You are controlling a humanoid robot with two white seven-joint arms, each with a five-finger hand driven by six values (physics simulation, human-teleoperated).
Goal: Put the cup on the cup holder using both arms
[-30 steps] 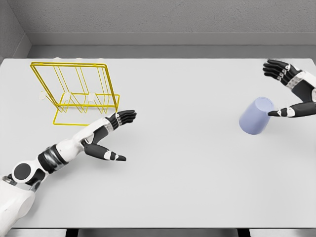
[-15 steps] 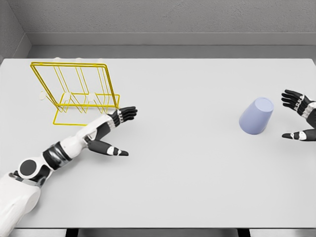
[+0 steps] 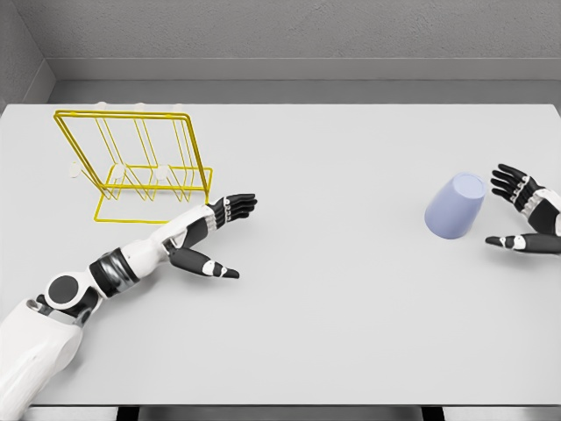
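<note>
A pale blue cup (image 3: 456, 207) stands upside down on the white table (image 3: 333, 298) at the right. My right hand (image 3: 519, 213) is just right of it, fingers spread, a small gap from the cup. A yellow wire cup holder (image 3: 133, 164) stands at the back left. My left hand (image 3: 226, 235) hovers in front of the holder's right corner, fingers spread and holding nothing.
A grey wall (image 3: 298, 35) runs behind the table's far edge. The table's near edge lies along the bottom of the view.
My right hand drew back from the cup toward the right edge, then came in again close beside it. My left hand crept slightly right and forward. The cup stayed put.
</note>
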